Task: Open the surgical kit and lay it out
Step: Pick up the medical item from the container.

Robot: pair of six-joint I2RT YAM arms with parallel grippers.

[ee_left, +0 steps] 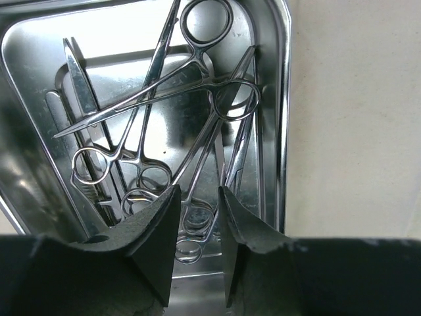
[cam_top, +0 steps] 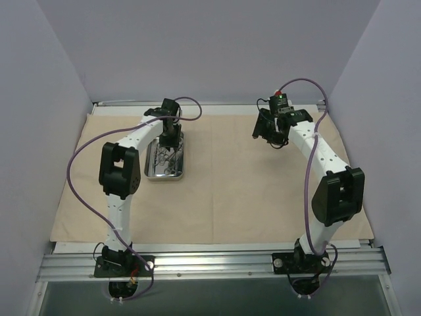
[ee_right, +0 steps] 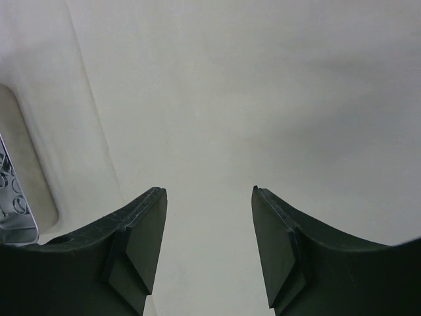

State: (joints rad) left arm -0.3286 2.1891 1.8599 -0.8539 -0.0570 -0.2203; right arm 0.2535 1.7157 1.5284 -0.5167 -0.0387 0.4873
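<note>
Steel tray (cam_top: 164,176) sits on the left half of the beige cloth wrap (cam_top: 230,191), which lies opened flat over the tabletop. Silver ring-handled forceps (ee_left: 197,79) lie crossed in a heap inside the tray, their rings mostly toward its near end. Just above those rings hangs the left pincer (ee_left: 197,194), its fingers a narrow gap apart and pinching nothing. Well to the right, the right pincer (ee_right: 209,191) hovers over bare cloth with its fingers spread wide and nothing between them.
</note>
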